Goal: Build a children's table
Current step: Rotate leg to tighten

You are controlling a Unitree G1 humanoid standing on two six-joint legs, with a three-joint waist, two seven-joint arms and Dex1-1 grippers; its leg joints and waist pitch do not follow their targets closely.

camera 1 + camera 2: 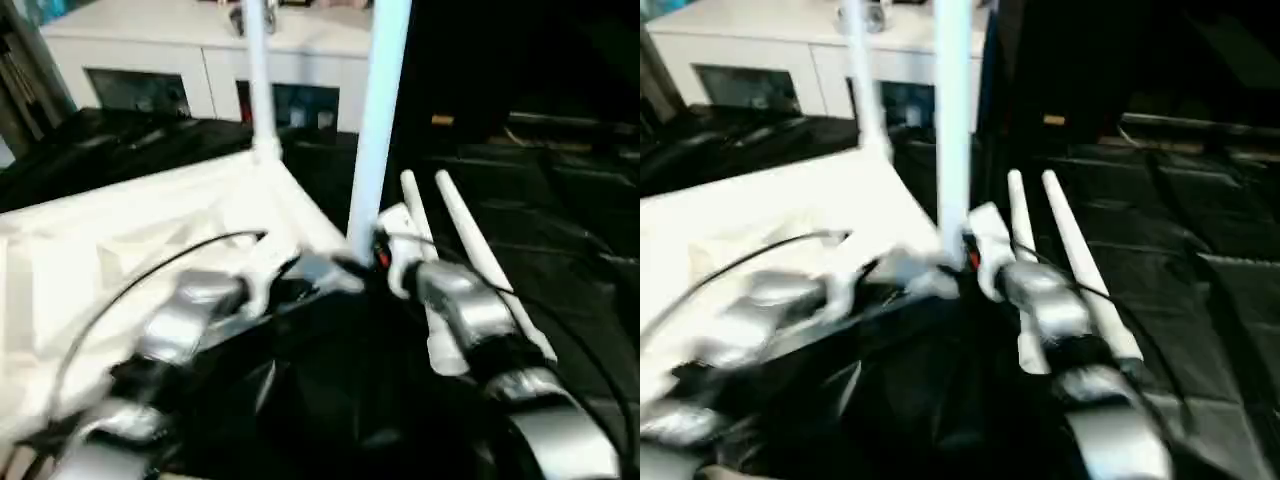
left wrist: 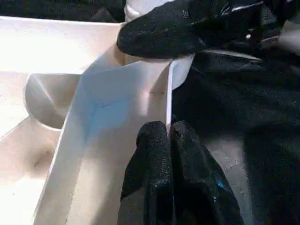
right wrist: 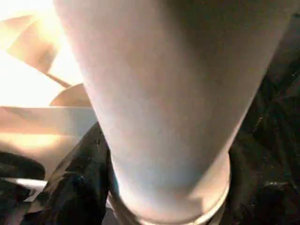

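You see a white tabletop (image 1: 150, 215) at the left of the head view, its upturned underside moulded with ribs and recesses. Two white legs (image 1: 378, 120) rise from it toward the top edge, the nearer one tinged pale blue; two more white legs (image 1: 470, 250) lie at centre right on a black, glossy sheet (image 1: 560, 230). The forearms (image 1: 470, 310) are silver with black cables. The left gripper (image 2: 171, 140) is black, and so is the right gripper (image 2: 187, 28). The cabinet (image 1: 180, 60) at upper left is white with dark door panes.
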